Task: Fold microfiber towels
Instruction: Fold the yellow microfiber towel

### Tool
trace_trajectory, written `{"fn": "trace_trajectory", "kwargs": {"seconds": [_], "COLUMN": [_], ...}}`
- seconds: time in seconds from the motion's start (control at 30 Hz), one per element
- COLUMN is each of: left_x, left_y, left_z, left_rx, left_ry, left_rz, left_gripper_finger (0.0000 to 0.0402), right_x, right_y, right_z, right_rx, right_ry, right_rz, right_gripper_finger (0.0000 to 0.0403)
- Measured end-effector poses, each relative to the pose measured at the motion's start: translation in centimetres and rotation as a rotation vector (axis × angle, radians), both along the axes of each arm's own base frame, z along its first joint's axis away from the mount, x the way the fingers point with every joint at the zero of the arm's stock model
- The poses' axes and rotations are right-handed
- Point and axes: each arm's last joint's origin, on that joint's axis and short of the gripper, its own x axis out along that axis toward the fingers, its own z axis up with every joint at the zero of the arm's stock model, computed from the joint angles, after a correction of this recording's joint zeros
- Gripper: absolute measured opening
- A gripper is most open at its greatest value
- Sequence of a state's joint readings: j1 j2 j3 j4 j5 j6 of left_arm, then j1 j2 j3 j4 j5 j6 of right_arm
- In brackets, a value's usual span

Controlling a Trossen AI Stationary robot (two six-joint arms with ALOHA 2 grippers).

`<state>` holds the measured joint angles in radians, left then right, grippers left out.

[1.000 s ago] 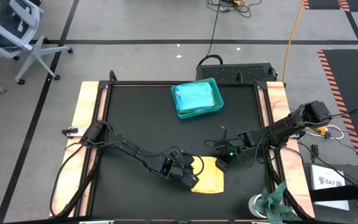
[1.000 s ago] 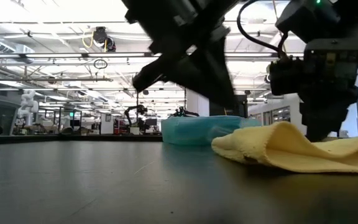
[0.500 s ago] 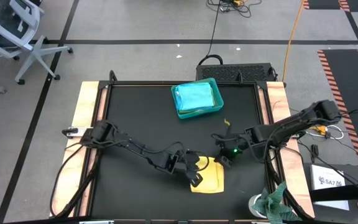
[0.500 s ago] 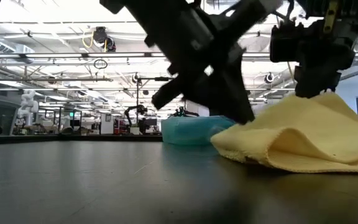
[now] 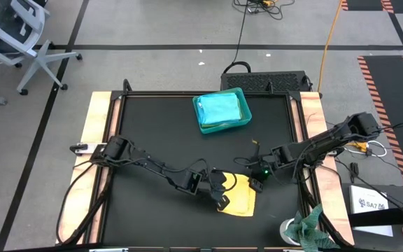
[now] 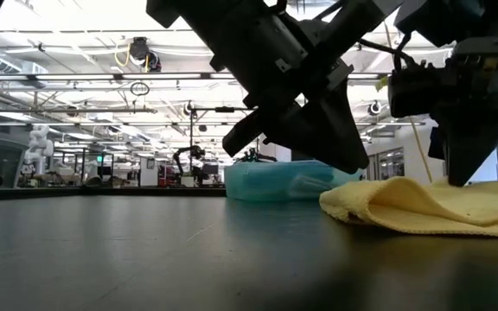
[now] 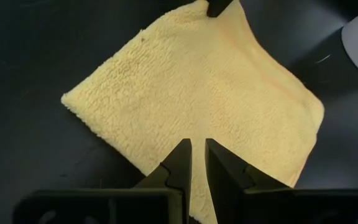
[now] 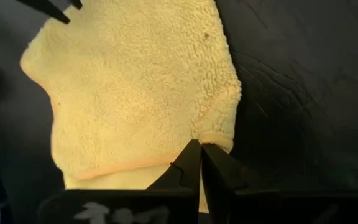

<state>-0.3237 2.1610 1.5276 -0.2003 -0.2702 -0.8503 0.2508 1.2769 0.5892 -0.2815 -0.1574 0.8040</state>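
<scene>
Now the yellow towel [image 5: 239, 201] lies folded on the black surface [image 5: 145, 126] near its front edge, right of centre. The left end effector [image 7: 197, 151] hovers over its left edge; the right end effector [image 8: 199, 149], pressed together, pinches its right corner. The teal tray [image 5: 222, 112] sits far back.

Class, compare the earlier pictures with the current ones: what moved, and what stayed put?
The right hand, shut on the soft yellow microfibre towel, raised its edge, then lowered it again. The left hand crept further over the towel. The teal plastic tray stayed put.
</scene>
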Motion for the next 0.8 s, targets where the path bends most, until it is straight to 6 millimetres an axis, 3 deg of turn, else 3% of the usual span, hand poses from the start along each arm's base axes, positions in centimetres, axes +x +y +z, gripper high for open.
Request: {"fn": "trace_trajectory", "kwargs": {"seconds": [0.2, 0.57, 0.8], "left_x": [0.0, 0.2, 0.2], "left_y": [0.1, 0.6, 0.7], "left_z": [0.0, 0.0, 0.0], "left_rx": [0.017, 0.026, 0.030], "left_ry": [0.003, 0.006, 0.006], "left_rz": [-0.002, -0.009, -0.014], "left_gripper_finger": [0.0047, 0.0047, 0.0047], "right_x": [0.0, -0.9, -0.9], "right_y": [0.0, -0.2, -1.5], "right_z": [0.0, 0.1, 0.7], "right_rx": [-0.023, -0.042, -0.040], "right_ry": [-0.013, 0.039, 0.011], "right_rz": [0.050, 0.113, 0.061], "right_gripper_finger": [0.0013, 0.0125, 0.0156]}}
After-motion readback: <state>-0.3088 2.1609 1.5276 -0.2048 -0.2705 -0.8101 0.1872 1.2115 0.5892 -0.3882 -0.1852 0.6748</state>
